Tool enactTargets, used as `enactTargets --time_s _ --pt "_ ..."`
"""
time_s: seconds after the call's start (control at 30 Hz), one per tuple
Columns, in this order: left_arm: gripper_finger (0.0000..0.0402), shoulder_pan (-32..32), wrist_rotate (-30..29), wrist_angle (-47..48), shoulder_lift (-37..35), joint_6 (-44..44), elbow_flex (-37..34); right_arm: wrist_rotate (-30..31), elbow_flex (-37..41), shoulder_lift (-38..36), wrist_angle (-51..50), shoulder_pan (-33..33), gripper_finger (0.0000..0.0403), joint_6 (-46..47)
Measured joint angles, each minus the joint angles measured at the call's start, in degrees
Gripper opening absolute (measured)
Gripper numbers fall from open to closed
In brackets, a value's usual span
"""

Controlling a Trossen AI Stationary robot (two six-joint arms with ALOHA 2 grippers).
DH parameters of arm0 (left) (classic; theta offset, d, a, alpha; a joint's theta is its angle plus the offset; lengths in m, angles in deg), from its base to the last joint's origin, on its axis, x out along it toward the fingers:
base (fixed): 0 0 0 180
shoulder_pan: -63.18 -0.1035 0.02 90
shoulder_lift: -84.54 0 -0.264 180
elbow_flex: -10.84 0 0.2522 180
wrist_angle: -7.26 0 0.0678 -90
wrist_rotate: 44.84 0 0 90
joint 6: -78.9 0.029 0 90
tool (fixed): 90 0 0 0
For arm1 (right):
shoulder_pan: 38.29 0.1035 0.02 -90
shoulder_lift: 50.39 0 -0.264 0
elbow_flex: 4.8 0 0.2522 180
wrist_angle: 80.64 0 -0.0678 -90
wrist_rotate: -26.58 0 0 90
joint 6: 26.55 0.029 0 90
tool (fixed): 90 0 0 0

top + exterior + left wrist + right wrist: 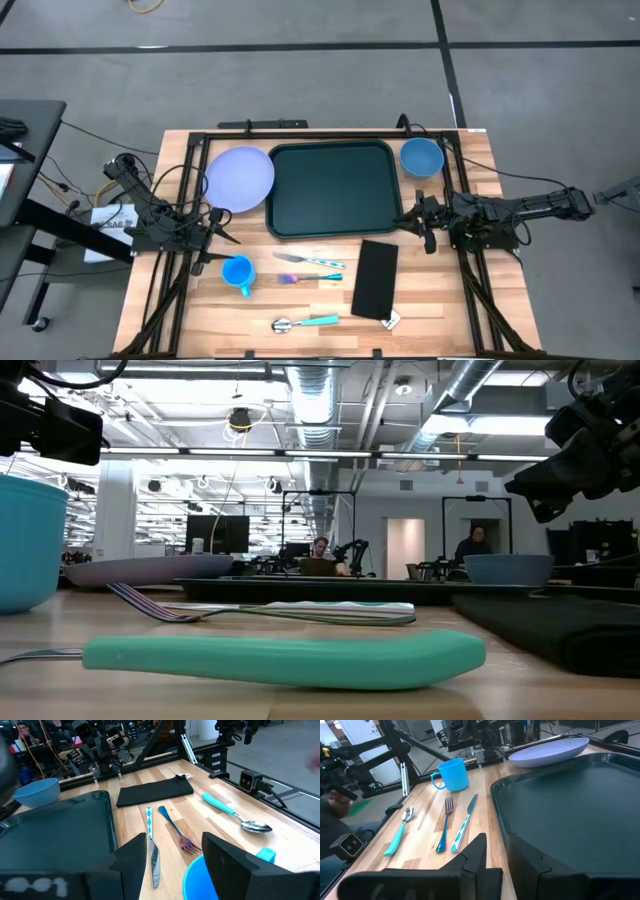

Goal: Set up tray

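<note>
The dark green tray [330,190] lies in the table's middle, toward the far edge, with nothing on it. A lavender plate [240,178] lies at its left, its edge reaching the tray's left rim. A blue bowl [422,157] stands at the tray's far right corner. My left gripper [215,230] hovers open near the plate and the blue cup [238,273]; in its wrist view [172,865] the cup [200,880] sits just below the fingers. My right gripper [410,222] hovers open over the tray's near right corner [502,855].
A knife [312,261] and a fork [310,277] lie side by side near the tray's near edge. A teal-handled spoon [305,322] lies by the table's near edge. A black napkin [376,279] lies right of them. People sit in the room beyond [320,555].
</note>
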Motion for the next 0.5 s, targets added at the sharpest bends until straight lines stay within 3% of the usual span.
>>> enactTargets --time_s 0.27,0.5 --pt "0.0180 0.0 0.0 0.0 0.0 0.0 0.0 0.0 0.0 0.0 0.0 0.0 0.0068 -0.1" --pt "0.0180 0.0 0.0 0.0 0.0 -1.6 0.0 0.2 0.0 0.0 -0.4 -0.1 0.0068 -19.6"
